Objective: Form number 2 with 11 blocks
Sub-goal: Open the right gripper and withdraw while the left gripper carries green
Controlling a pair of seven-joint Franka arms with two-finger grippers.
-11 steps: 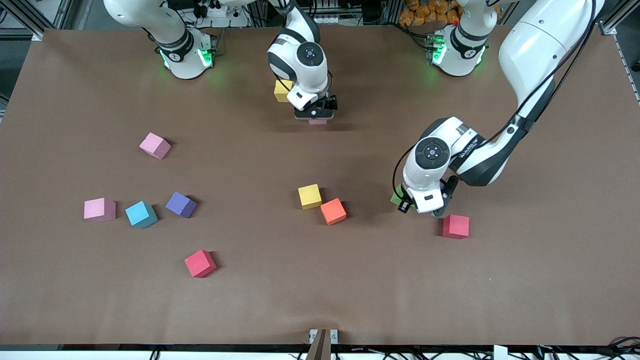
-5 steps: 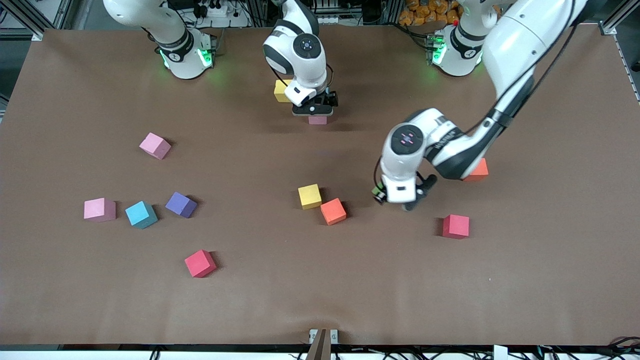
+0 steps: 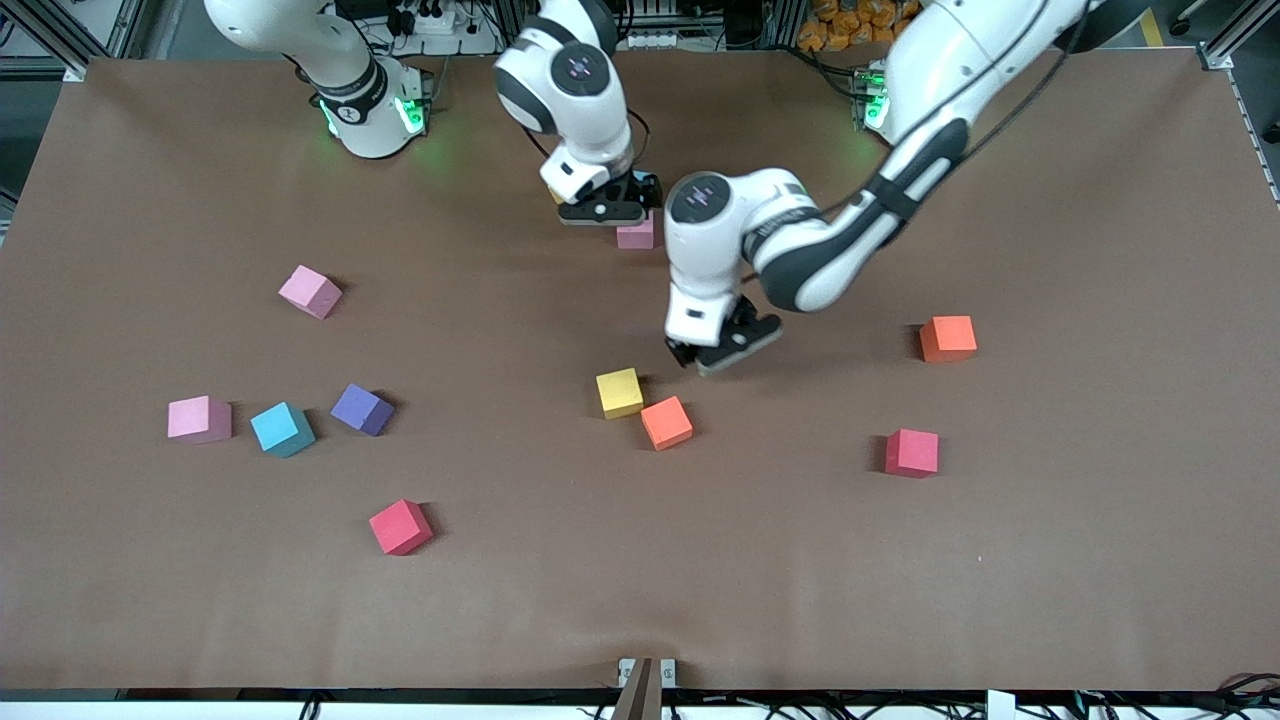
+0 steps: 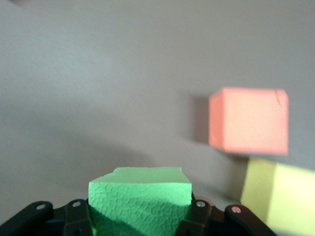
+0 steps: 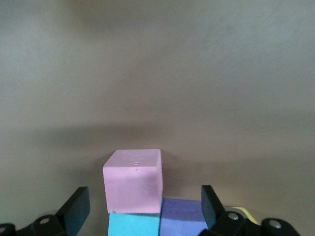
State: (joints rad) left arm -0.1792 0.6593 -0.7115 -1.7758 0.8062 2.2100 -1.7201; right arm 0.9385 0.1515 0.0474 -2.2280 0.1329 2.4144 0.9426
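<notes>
Green block (image 4: 139, 196) clamped in left gripper (image 3: 722, 352) — right gripper (image 5: 142, 209) spread over pink block (image 5: 134, 179)

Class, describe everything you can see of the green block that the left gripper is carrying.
The green block is a small cube of matte, foam-like material with a fine pebbled texture on its facing side; its top edge looks slightly uneven. The left gripper is shut on it, black fingers pressing on two opposite sides, and holds it in the air above bare brown table, near the orange block and yellow block that sit side by side. In the front view the gripper hides it. It touches nothing except the fingers.
</notes>
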